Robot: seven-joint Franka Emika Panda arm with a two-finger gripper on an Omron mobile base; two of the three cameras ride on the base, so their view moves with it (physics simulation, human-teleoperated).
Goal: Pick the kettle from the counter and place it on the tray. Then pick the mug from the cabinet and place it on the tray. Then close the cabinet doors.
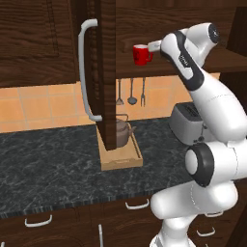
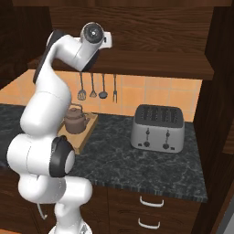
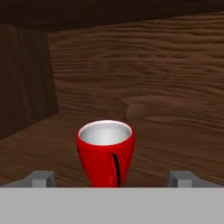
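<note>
— Pincer (image 3: 112, 178) first: how do the jaws stand?

— Spread wide apart, gripping nothing. In the hand view one tip rises on each side of the mug (image 3: 106, 151), and neither touches it.

— And where is the mug?

— Upright on the shelf (image 3: 39, 151) inside the cabinet (image 1: 43, 38), straight ahead of the pincer and centred between the tips. Its long axis runs vertical, white inside facing up, handle turned toward the camera. From the left base view the hand reaches it level, from the mug's right.

— So what does the next move turn on?

— By my reading, a short push straight forward until the tips flank the body, then closing. The near-facing handle could foul a tip if the approach drifts sideways.

— The rest?

— Below, the kettle (image 1: 121, 132) already sits on the tray (image 1: 123, 159) on the counter (image 1: 53, 159), partly behind the open door (image 1: 103, 72). A toaster (image 2: 157, 128) stands well to the right.
</note>
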